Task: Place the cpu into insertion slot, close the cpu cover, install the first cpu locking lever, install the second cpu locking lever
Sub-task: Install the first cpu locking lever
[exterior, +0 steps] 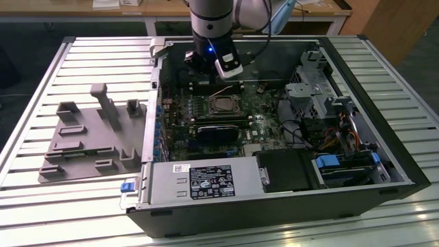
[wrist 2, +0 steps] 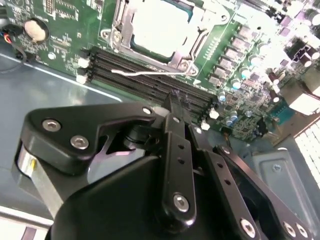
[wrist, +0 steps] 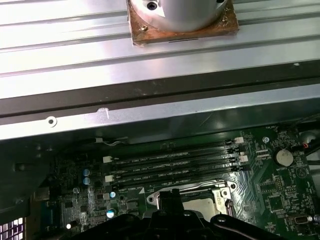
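Note:
The cpu [wrist 2: 160, 22] lies flat in the insertion slot [exterior: 221, 106] on the green motherboard, its pale metal top showing. The silvery cpu cover [wrist 2: 120, 27] lies down around it as a frame. One thin wire locking lever [wrist 2: 150, 73] is unlatched and sticks out over the black memory slots; in the exterior view this lever [exterior: 221, 92] rises behind the slot. My gripper [wrist 2: 174, 102] hovers above the memory slots beside the socket, shut with nothing in it. In the first wrist view my gripper [wrist: 172, 197] sits just in front of the cover [wrist: 197, 191].
The open computer case [exterior: 384, 170] surrounds the board, with a power supply [exterior: 205, 180] at the front and drive cages [exterior: 322, 92] at the exterior view's right. A grey fixture block [exterior: 89, 139] stands on the slatted table at the exterior view's left. A coin battery [wrist 2: 35, 29] sits near the socket.

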Available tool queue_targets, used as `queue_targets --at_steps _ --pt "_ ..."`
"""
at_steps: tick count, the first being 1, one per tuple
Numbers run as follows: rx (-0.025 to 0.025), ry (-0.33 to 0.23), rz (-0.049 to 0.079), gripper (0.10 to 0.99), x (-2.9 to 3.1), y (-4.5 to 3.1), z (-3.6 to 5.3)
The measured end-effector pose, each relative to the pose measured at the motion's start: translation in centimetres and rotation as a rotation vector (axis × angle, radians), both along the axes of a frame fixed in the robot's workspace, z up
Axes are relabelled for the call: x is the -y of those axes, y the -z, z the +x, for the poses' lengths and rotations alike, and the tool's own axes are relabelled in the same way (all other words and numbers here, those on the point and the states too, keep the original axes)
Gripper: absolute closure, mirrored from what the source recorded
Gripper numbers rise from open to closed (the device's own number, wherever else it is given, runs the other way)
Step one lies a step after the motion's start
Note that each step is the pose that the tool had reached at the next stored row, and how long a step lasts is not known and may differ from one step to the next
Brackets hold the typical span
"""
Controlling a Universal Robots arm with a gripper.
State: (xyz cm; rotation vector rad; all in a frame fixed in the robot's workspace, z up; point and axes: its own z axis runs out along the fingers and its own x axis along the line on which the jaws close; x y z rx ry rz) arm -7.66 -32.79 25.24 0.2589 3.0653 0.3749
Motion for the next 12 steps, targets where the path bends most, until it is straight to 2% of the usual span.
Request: queue_targets --at_steps 5,7,12 --pt "0.0011 0.000 0.000 0.984 -0.01 0.09 0.01" --pt "0.0105 0.001 0.000 0.984 0.00 0.23 0.01" --pt "0.0388 0.004 -0.001 0.984 -0.01 0.59 0.00"
